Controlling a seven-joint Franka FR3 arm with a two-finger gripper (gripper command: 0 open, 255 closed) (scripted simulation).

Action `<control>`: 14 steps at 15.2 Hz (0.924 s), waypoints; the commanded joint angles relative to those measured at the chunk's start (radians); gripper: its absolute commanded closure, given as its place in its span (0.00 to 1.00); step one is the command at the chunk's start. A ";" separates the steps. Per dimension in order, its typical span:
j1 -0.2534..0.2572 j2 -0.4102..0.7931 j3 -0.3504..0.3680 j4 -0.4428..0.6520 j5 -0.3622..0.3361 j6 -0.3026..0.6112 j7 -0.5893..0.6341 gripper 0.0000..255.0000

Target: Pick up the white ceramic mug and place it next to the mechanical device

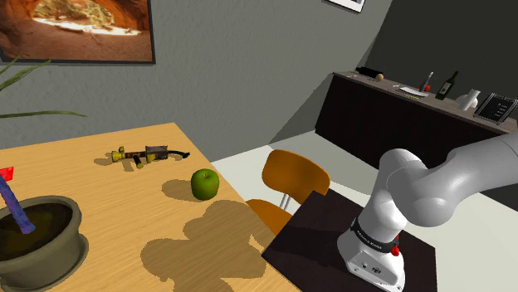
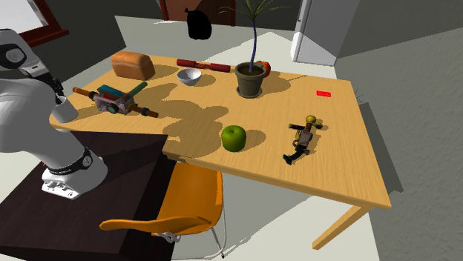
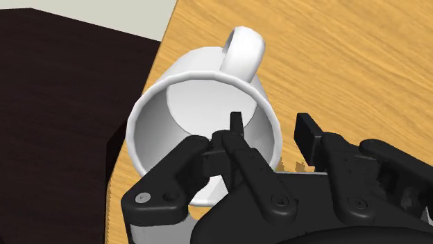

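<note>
Item: white round mug with loop handle (image 3: 208, 104), stood upright at the edge of the wooden surface (image 3: 361, 48).
End effector (image 3: 272, 128): black, released; fingers (image 3: 236, 128) straddled the rim wall without clasping.
Hazard: an off-centre squeeze could have tipped it over that edge.

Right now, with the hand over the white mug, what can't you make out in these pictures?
1. White handled mug: in the wrist view the black hand covers the part of its rim and wall nearest the camera.
2. Grey-green round plant pot: cut off by the shoulder view's left edge.
3. Dark bottle and the other things on the dark sideboard, shoulder view: too small to identify further.
</note>
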 commanded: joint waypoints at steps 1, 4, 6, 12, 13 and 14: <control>0.000 0.000 0.000 0.000 0.000 0.000 0.000 0.00; 0.000 0.000 0.000 0.000 0.000 0.000 0.000 0.00; 0.021 0.013 -0.033 0.001 -0.024 -0.020 0.012 0.00; 0.079 0.043 -0.125 0.013 -0.087 -0.080 0.044 0.00; 0.079 0.043 -0.125 0.013 -0.087 -0.080 0.044 0.00; 0.079 0.043 -0.125 0.013 -0.087 -0.080 0.044 0.00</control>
